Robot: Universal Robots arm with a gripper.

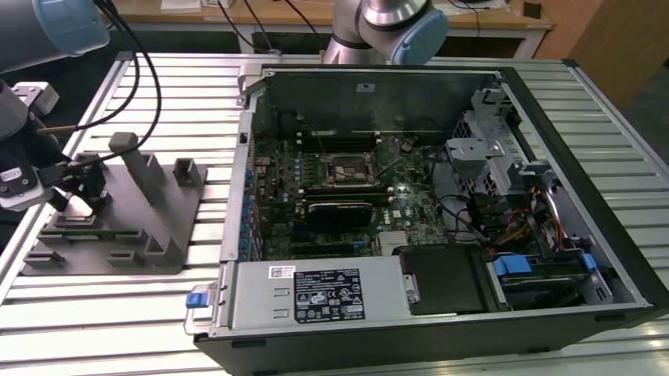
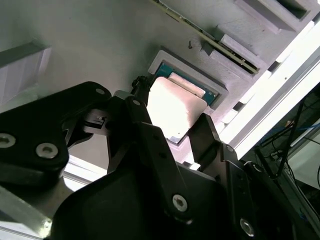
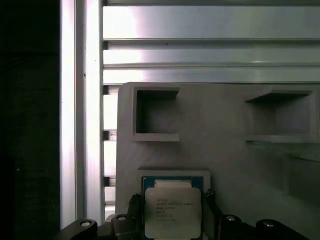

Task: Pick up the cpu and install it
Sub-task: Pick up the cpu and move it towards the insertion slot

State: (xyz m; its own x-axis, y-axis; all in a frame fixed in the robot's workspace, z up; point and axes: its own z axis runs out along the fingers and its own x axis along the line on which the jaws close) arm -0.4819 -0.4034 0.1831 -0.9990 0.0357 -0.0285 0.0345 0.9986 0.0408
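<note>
Cpu (image 3: 173, 212) lying in shallow pocket of grey fixture (image 3: 225, 150), straddled closely on two sides by gripper (image 3: 171, 197). Near corner hidden behind the black gripper body in the second wrist view. Impossible to tell whether clamped or merely bracketed.
</note>
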